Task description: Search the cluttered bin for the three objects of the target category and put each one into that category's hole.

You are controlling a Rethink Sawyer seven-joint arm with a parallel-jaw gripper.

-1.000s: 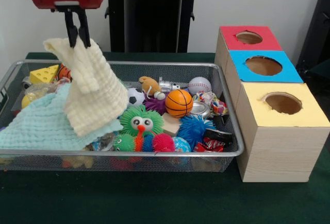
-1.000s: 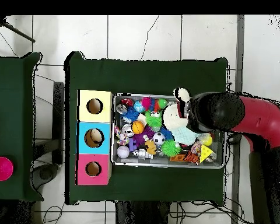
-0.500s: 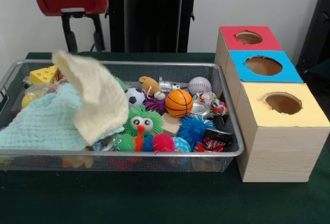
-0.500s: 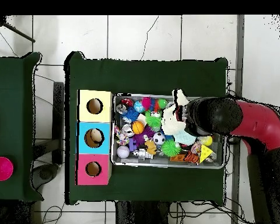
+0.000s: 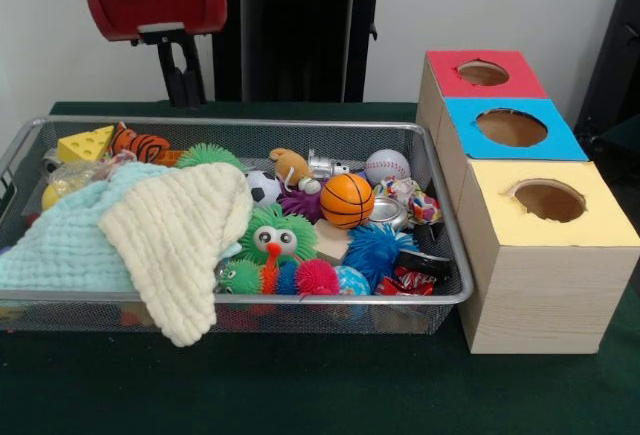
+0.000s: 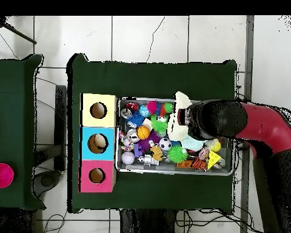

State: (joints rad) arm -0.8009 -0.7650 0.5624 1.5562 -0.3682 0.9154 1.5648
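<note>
The wire bin [image 5: 300,298] holds a heap of toys. Among them are an orange basketball [image 5: 346,200], a white baseball [image 5: 386,166] and a small soccer ball [image 5: 263,187]. A cream cloth [image 5: 175,230] lies flat over a teal cloth [image 5: 65,240] at the bin's left, and its corner hangs over the front rim. My gripper [image 5: 185,100] hovers high above the cream cloth, clear of it and holding nothing. In the overhead view the arm [image 6: 214,118] covers the bin's right part.
Three boxes stand beside the bin with holes on top: red [image 5: 483,73], blue [image 5: 511,127], yellow [image 5: 548,200]. A cheese wedge [image 5: 85,143], a striped toy [image 5: 140,143] and a green spiky ball [image 5: 205,155] show behind the cloths.
The cream cloth, held up a second ago, was let go and has dropped flat over the bin's front rim, uncovering toys behind it. The gripper has moved slightly down and to the right in the front view.
</note>
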